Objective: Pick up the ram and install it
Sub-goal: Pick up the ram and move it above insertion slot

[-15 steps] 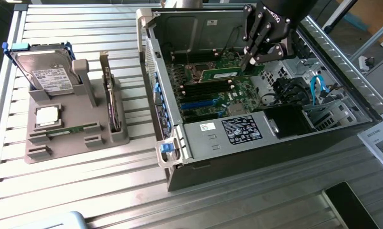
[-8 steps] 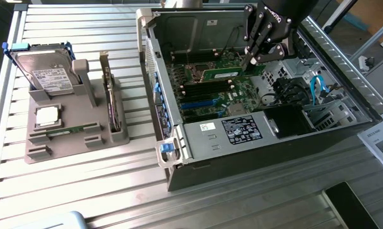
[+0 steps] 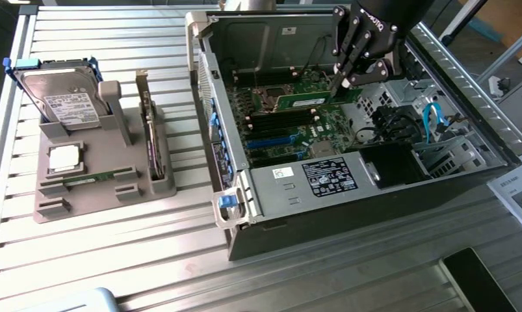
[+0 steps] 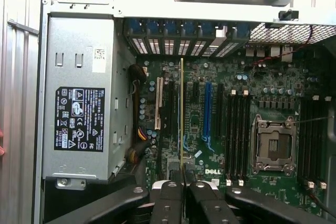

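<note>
My gripper hangs inside the open computer case, shut on the ram, a long thin green stick. The ram is held level well above the motherboard, over the expansion slots and to one side of the black memory slots and the CPU socket. In the wrist view the ram appears edge-on as a thin yellow-green line running out from between my gripper and its black fingers. There it lies over the expansion slots, while the memory slots and the socket sit off to one side.
The silver power supply fills the case's near corner, with blue cables and a drive cage at the exterior view's right. On the exterior view's left a grey fixture holds a hard drive, an upright card, a second green stick and a chip.
</note>
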`<state>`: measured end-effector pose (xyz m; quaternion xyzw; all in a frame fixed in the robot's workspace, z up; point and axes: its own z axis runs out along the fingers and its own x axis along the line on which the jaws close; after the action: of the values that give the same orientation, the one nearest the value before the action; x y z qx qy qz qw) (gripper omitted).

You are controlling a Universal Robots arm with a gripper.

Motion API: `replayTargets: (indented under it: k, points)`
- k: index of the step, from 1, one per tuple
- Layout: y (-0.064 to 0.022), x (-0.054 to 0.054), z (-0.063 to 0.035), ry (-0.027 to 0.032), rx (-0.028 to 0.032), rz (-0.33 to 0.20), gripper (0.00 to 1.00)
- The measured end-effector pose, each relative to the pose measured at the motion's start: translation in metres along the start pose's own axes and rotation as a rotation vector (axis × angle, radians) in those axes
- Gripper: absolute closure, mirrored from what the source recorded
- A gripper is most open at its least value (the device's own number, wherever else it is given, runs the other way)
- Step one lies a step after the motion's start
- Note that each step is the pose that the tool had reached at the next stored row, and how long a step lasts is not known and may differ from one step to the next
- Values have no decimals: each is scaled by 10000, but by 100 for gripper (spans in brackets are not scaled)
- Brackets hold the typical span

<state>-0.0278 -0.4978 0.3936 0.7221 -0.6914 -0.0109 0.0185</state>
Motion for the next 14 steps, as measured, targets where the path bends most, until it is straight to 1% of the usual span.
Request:
replayTargets:
  k: [3,8,10,11,14]
  points:
    - [0,0,0,3,40,-40,88]
    - [0,0,0,14,149,-179,88]
    - [0,0,-1,18,183,-232,88]
    - [0,0,0,19,192,-251,88]
    - [0,0,-1,20,193,-259,88]
